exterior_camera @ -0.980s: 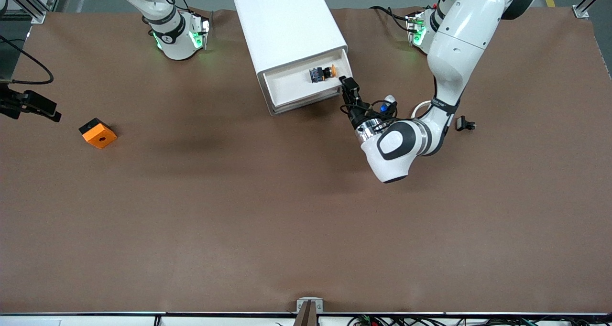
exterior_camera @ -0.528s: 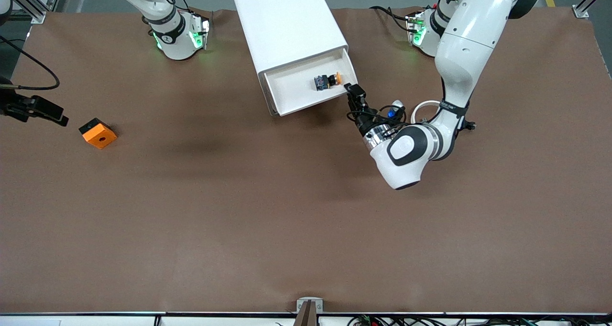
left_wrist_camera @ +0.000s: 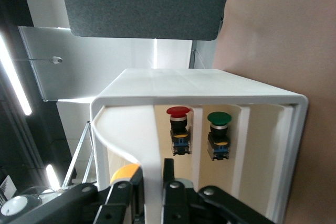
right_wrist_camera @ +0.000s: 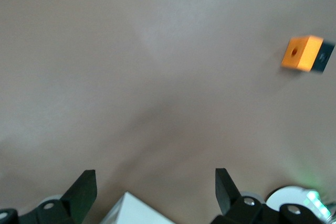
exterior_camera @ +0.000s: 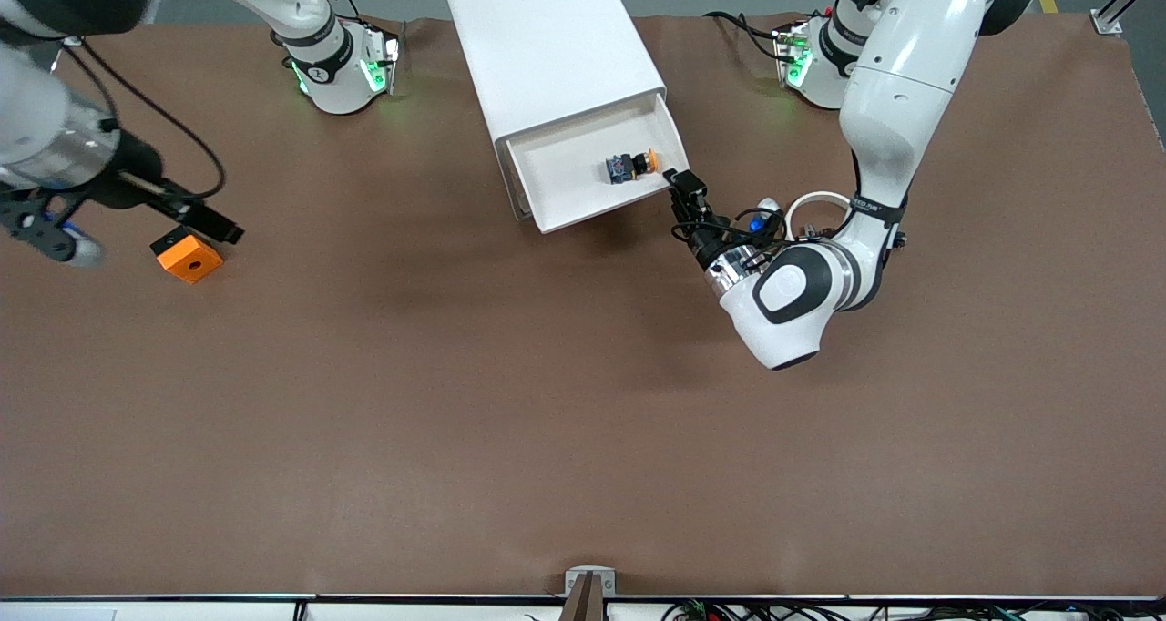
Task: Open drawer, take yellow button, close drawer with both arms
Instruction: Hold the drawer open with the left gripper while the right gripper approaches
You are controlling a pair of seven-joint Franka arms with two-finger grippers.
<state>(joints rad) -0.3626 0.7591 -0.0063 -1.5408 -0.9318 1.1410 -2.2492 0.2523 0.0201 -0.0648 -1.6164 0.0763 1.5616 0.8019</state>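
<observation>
**Ana:** Brown desk from the front camera. Where is everything?

**Ben:** A white cabinet stands at the middle of the edge where the bases are, and its drawer is pulled out. The button lies in the drawer on its side. Its long axis runs from the dark body to the orange cap, and the cap points at the drawer corner toward the left arm's end.

**Ana:** And the arms?

**Ben:** The left gripper is at that same corner, just beside the cap. The right gripper is over the desk by the orange block, near the edge at the right arm's end and well apart from the drawer.

**Ana:** Left wrist view?

**Ben:** The left gripper has its jaws pinching the drawer's front wall, one on each side. A bit of the button's orange cap shows just inside that wall.

**Ana:** Right wrist view?

**Ben:** The right gripper's jaws are spread and empty over the bare desk, with the orange block off ahead.

**Ana:** So what does the pick depend on?

**Ben:** I'd say the left arm is much nearer but is busy with the drawer. The free right arm would have to cross toward the cabinet and close across the button's short width.
</observation>
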